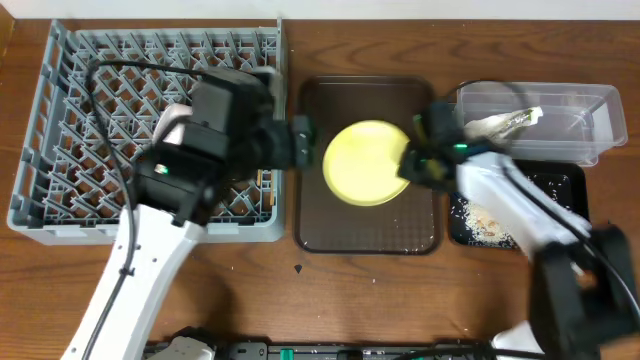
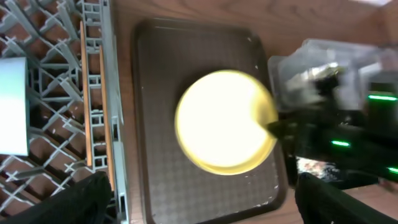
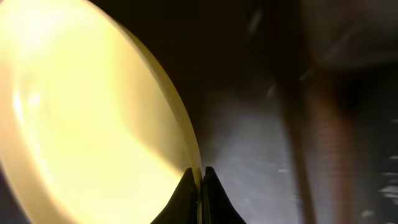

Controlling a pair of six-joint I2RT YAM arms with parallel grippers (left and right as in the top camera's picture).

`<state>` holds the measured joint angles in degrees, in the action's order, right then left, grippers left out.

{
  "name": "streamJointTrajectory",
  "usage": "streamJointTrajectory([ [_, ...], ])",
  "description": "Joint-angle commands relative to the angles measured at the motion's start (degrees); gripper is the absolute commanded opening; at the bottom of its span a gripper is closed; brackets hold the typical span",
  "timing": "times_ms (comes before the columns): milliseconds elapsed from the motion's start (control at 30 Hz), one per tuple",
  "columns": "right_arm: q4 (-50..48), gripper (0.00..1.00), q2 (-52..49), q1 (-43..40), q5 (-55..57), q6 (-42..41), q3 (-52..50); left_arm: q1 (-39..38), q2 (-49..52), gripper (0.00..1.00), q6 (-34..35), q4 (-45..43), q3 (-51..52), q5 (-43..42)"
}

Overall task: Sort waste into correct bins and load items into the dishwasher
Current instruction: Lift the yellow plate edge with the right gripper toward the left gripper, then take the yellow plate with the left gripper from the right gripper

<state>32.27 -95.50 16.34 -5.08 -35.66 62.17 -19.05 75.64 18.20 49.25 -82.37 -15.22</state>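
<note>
overhead: right claw (image 1: 410, 163) pinching rim of yellow plate (image 1: 362, 160), which is being lifted off the brown tray (image 1: 320, 230), not yet racked. left claw (image 1: 300, 142) spread, empty. chopsticks (image 2: 84, 93) lie in the dish rack (image 1: 60, 110); food scraps (image 1: 487, 222) in black tray (image 1: 565, 185), wrapper (image 1: 505, 123) in clear tub (image 1: 590, 105).

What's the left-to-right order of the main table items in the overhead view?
grey dish rack → yellow plate → clear tub
</note>
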Motion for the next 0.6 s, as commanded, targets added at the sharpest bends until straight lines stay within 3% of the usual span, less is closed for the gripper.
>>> streamJointTrajectory([
  [0, 0.59, 0.01, 10.82, -5.57, -9.09, 8.61, 0.42, 3.48, 0.85, 0.96, -0.83, 0.2, -0.26, -11.02],
  [167, 0.24, 0.01, 20.52, -11.37, -30.23, 18.08, 0.42, 4.02, 1.99, 0.98, -1.03, 1.03, -0.26, -13.64],
  [433, 0.44, 0.01, 24.79, -11.52, -43.41, 23.1, 0.42, 3.43, 2.23, 0.98, -2.1, -0.87, -0.26, -27.69],
  [567, 0.09, 0.01, 24.74, -10.38, -43.23, 23.06, 0.42, 2.29, 2.21, 0.95, -4.55, -0.92, -0.26, -32.65],
])
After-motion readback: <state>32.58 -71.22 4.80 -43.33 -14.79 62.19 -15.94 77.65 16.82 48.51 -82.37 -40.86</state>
